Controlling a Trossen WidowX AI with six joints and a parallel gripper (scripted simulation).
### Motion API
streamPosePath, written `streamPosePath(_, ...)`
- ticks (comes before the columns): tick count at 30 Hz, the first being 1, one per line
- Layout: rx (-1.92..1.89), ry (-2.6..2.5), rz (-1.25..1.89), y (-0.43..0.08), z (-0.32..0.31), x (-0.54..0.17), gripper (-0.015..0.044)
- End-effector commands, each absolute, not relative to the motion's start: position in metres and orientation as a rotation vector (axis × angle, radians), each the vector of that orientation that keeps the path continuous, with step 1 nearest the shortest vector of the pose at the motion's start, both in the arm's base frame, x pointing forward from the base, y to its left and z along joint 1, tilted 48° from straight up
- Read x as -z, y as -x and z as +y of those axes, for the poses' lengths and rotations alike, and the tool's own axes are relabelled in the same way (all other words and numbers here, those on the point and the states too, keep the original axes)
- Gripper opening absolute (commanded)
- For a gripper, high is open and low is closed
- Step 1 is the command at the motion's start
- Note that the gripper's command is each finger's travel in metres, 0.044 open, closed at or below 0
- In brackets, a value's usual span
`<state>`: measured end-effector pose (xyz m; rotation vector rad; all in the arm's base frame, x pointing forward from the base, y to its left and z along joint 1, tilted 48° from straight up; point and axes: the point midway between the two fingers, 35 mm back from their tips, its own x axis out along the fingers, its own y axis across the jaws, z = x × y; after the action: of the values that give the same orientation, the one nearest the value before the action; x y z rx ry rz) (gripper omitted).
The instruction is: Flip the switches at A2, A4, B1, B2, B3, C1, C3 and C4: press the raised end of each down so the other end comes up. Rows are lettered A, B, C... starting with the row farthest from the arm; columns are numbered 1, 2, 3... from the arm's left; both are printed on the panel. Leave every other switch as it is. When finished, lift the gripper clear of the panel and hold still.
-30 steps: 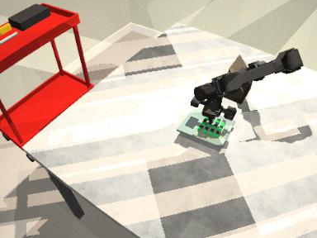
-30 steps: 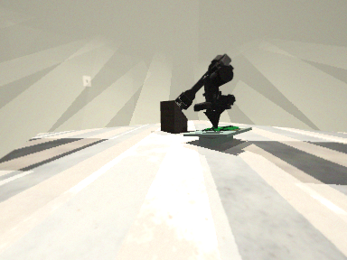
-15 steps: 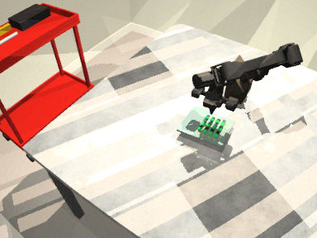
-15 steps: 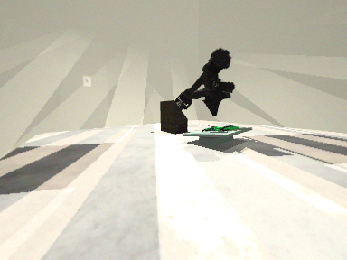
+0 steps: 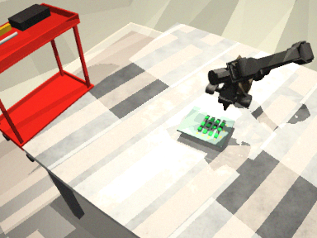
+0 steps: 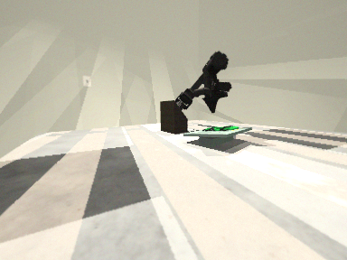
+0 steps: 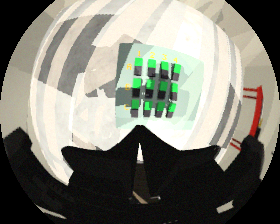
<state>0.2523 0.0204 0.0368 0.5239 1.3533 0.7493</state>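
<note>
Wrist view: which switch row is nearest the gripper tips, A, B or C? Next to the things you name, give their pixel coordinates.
Row C (image 7: 160, 107) (image 5: 218, 121), the bottom one in the wrist view, beside the printed C. Row B (image 7: 163, 86) (image 5: 208, 125), then row A (image 7: 151, 64) (image 5: 205, 130), lie farther from the tips.

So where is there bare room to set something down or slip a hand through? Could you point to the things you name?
Bare: the visible lower shelf (image 5: 49, 103) of the red cart (image 5: 82, 58) (image 7: 257, 115), and the panel (image 5: 187, 124) (image 6: 196, 134) (image 7: 194, 75) beyond column 4. An air gap separates hand (image 5: 225, 107) (image 6: 213, 111) (image 7: 139, 127) and panel. Crowded: the block of switches (image 5: 208, 125) (image 6: 221, 128) (image 7: 149, 92).

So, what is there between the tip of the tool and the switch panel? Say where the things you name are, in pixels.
Only open air: the exterior view shows a gap between the tool (image 6: 212, 112) (image 5: 225, 108) (image 7: 140, 127) and the panel (image 6: 210, 134) (image 5: 189, 121) (image 7: 192, 75).
</note>
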Motion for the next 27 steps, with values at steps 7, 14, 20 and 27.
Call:
streamPosePath(7, -0.735, -0.548, 1.328, -0.247, 0.050, -0.017, 0.0000)
streamPosePath(14, -0.736, -0.549, 1.327, -0.247, 0.057, -0.012, 0.0000)
streamPosePath(20, -0.736, -0.549, 1.327, -0.247, 0.061, -0.009, 0.0000)
streamPosePath(27, -0.736, -0.549, 1.327, -0.248, 0.068, -0.002, 0.0000)
